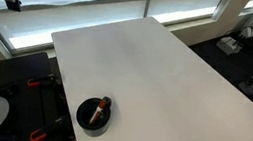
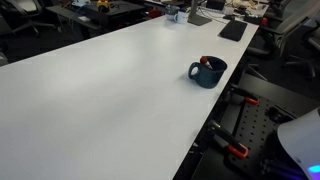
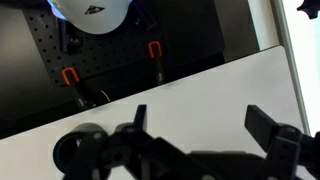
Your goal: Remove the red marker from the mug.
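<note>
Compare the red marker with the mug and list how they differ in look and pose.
Colour: the red marker is red-orange; the mug is dark. Shape: the marker is a thin stick; the mug is round and wide. Pose: the mug stands upright on the white table; the marker leans inside it, one end over the rim. Both sit near the table's edge.

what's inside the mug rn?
The red marker is in the mug, with one end up at the rim. The marker's lower end and the mug's bottom cannot be seen; the dark interior hides them.
</note>
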Robot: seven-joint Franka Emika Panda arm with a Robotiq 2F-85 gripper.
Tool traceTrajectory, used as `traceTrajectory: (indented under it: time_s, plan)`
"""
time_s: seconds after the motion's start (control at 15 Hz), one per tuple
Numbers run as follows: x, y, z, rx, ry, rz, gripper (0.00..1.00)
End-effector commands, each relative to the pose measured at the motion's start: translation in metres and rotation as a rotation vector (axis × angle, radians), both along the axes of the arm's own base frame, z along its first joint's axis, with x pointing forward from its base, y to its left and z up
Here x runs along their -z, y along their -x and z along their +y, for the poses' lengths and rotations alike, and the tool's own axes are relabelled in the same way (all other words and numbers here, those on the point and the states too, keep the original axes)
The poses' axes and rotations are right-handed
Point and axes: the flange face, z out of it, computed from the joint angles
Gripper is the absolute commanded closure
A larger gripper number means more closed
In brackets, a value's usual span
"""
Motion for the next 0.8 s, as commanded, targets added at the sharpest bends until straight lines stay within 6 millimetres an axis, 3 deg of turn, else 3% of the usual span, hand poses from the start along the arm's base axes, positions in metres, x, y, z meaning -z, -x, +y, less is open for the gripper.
traceTrajectory:
  time_s: [0.0,0.4,0.73]
  plan:
    - [0.0,0.0,0.0,0.0,0.0,0.001,0.0]
    - [0.002,-0.001,-0.001,-0.004,0.003,-0.009,0.0]
    - [0.015,-0.015,-0.023,-0.056,0.091,-0.066,0.0]
